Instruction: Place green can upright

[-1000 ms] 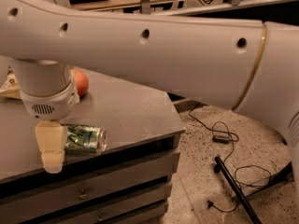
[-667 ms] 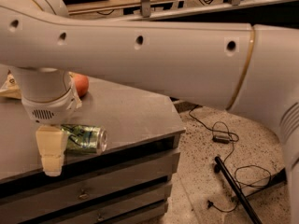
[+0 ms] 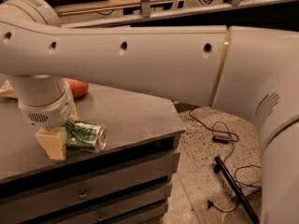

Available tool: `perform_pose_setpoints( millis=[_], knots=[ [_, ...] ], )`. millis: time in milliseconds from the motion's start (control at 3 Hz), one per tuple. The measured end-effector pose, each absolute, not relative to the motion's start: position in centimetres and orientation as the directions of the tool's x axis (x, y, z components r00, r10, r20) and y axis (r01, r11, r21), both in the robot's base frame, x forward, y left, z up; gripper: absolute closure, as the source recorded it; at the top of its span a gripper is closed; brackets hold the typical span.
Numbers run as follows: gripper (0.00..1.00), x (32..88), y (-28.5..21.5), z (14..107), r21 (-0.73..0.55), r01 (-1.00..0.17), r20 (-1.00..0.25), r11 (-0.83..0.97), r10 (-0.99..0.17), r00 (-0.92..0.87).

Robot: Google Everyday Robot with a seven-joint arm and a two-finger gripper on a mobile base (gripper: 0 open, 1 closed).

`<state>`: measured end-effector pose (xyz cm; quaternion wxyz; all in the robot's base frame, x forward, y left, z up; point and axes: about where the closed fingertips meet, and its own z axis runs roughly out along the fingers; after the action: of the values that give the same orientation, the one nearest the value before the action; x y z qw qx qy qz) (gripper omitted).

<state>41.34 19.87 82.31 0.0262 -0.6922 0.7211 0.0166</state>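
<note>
The green can (image 3: 88, 136) lies on its side on the dark grey tabletop (image 3: 135, 118), near the front edge, its silver end facing right. My gripper (image 3: 60, 133) hangs from the round white wrist (image 3: 44, 104) at the can's left end and hides that end of the can. Whether it is gripping the can does not show. My thick white arm (image 3: 154, 59) crosses the whole view above the table.
A red-orange apple (image 3: 78, 87) sits behind the wrist, partly hidden by the arm. A pale object (image 3: 7, 90) lies at the table's left edge. Drawers (image 3: 93, 190) are below the top. Black cables (image 3: 219, 136) and a black rod (image 3: 236, 188) lie on the speckled floor to the right.
The wrist has come down a little over the can's left end and the arm now covers more of the apple. The can has moved slightly.
</note>
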Motion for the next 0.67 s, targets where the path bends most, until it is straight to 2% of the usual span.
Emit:
perform_pose_setpoints(
  millis=[667],
  knots=[
    [0.86, 42.9, 20.9, 85.9, -0.042, -0.999, -0.092, -0.007, -0.996, 0.01]
  ],
)
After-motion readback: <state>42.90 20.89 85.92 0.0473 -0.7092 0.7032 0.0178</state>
